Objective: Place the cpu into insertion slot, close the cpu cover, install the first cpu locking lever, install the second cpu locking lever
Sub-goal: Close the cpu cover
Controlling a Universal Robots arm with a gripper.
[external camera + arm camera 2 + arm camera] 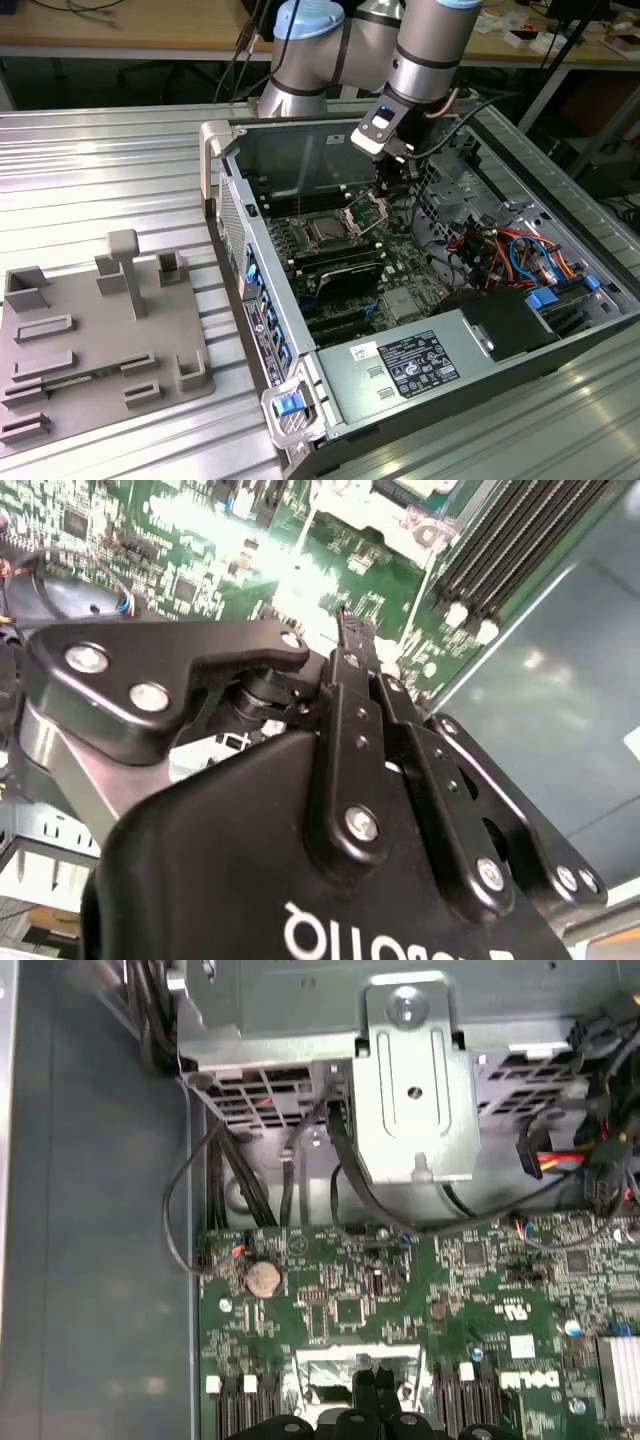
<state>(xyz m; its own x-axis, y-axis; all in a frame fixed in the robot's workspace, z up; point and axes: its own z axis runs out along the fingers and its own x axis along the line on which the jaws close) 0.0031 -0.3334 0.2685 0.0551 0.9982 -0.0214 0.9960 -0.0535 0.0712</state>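
Note:
The open computer case (262,330) lies on the table with its motherboard facing up. The insertion slot (307,243) sits near the board's far end, and the cpu (325,231) lies flat inside it as a grey square. The cpu cover (366,210), a thin silver frame, stands tilted up from the slot's side toward the exterior view's right. My gripper (383,190) reaches down onto that raised cover. Its black fingers are drawn together at the tips in both wrist views (348,625) (370,1372), against the silver cover (325,1365). They pinch nothing.
Long black memory slots (340,265) (510,550) run beside the socket. Orange and blue cables (500,250) and a metal drive cage (410,1090) crowd the case's side near the arm. A power supply (420,365) fills the near end. A grey fixture plate (100,340) lies outside the case.

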